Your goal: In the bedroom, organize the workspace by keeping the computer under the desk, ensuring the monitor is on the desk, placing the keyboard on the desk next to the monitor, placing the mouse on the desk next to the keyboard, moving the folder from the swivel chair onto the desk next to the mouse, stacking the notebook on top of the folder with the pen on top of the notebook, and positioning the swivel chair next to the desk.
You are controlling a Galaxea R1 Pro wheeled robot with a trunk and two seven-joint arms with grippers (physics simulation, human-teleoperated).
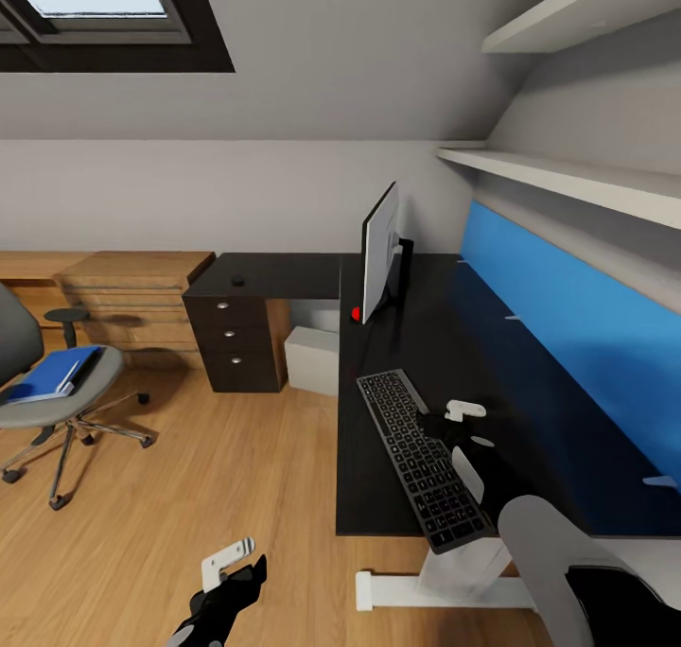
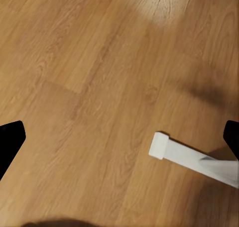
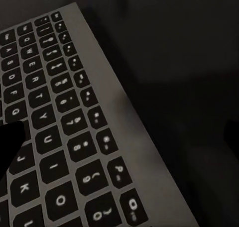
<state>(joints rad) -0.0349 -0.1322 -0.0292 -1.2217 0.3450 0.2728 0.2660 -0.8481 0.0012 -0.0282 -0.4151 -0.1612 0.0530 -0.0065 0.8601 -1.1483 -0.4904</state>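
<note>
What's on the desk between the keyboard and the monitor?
Nothing: in the head view, bare black desk top separates the keyboard from the monitor. The right gripper hovers at the keyboard's edge, not in that gap.

A skylight (image 1: 90, 4) fills the upper left of the frame. Two white shelves (image 1: 567, 179) run along the upper right, above a blue wall panel (image 1: 567, 316). A wooden dresser (image 1: 132, 297) stands at middle left on the wood floor (image 1: 236, 467).
</note>
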